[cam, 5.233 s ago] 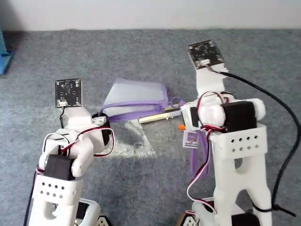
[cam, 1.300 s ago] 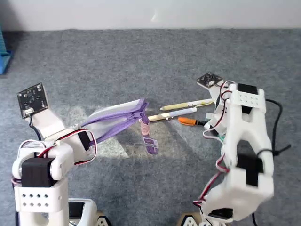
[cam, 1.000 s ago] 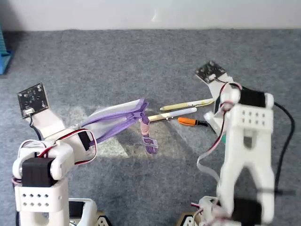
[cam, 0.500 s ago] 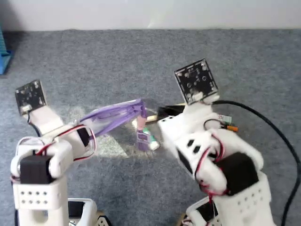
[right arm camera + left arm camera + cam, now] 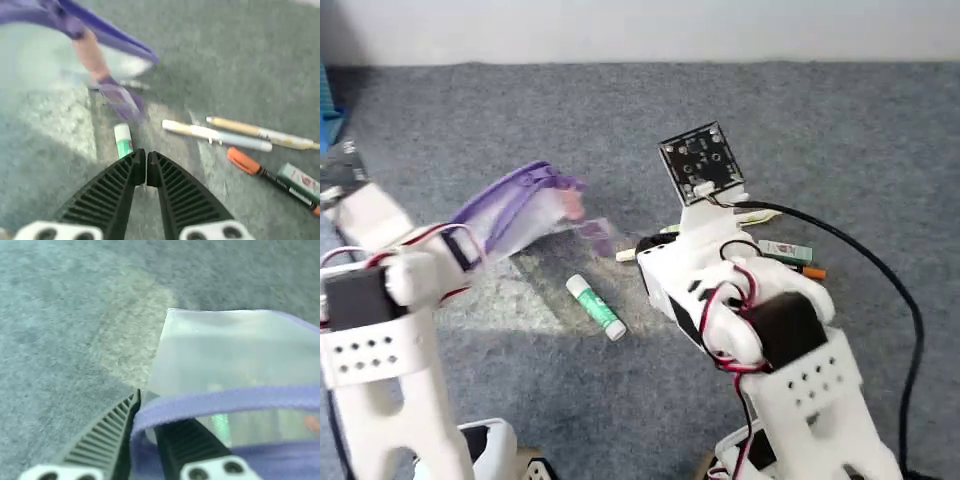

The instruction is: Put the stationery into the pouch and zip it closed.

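Note:
The translucent pouch (image 5: 515,208) with purple zipper trim hangs tilted above the carpet, and my left gripper (image 5: 145,402) is shut on its purple edge (image 5: 225,402). A pink and purple pull strap (image 5: 116,94) dangles from it. A green-and-white glue stick (image 5: 595,307) lies on the carpet below the pouch, just beyond my right gripper (image 5: 146,159), which is shut and holds nothing. To the right lie a white pen (image 5: 215,135), a yellow pen (image 5: 260,132), an orange marker (image 5: 257,171) and a small green item (image 5: 300,180).
Grey carpet covers the table (image 5: 620,110). My right arm's body (image 5: 760,330) stands over the middle of the table, with its black cable (image 5: 880,290) curving down the right side. A blue object (image 5: 326,110) sits at the far left edge.
My right arm swung left toward the pouch with the glue stick, which now lies loose on the carpet. My left arm raised the pouch and drew it left.

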Robot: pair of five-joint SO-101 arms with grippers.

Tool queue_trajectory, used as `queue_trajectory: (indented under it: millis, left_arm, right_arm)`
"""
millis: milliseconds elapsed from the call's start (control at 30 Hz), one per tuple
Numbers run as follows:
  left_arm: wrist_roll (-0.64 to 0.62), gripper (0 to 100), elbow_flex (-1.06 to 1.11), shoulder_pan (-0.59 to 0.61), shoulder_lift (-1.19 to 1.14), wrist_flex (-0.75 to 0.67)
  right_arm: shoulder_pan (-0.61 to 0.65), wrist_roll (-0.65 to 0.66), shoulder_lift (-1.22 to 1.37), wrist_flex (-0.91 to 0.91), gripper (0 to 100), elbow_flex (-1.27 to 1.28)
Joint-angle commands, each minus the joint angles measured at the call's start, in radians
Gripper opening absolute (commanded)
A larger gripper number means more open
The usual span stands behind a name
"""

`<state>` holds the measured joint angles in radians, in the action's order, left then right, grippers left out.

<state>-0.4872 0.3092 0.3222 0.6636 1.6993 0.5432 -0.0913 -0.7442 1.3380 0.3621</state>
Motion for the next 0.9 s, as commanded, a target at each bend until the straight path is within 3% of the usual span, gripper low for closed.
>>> queue_trajectory:
  millis: [0,67,267,433,867]
  left_arm:
    - [0.02,1,-0.028,0.091,-0.011,-0.009]
    - [0.02,1,-0.028,0.117,-0.011,-0.018]
    - [0.017,1,-0.031,0.143,-0.009,-0.02]
    - [0.014,1,-0.033,0.149,-0.008,-0.02]
    - [0.014,1,-0.033,0.149,-0.002,-0.011]
  right_arm:
    - [0.01,-0.011,0.062,0.038,1.0,-0.006]
    - [0.028,-0.011,0.125,0.054,3.2,-0.006]
    - [0.127,-0.092,0.366,0.048,23.5,-0.038]
    - [0.223,-0.132,0.578,0.047,21.7,-0.153]
    - [0.248,-0.129,1.038,-0.047,21.3,-0.4]
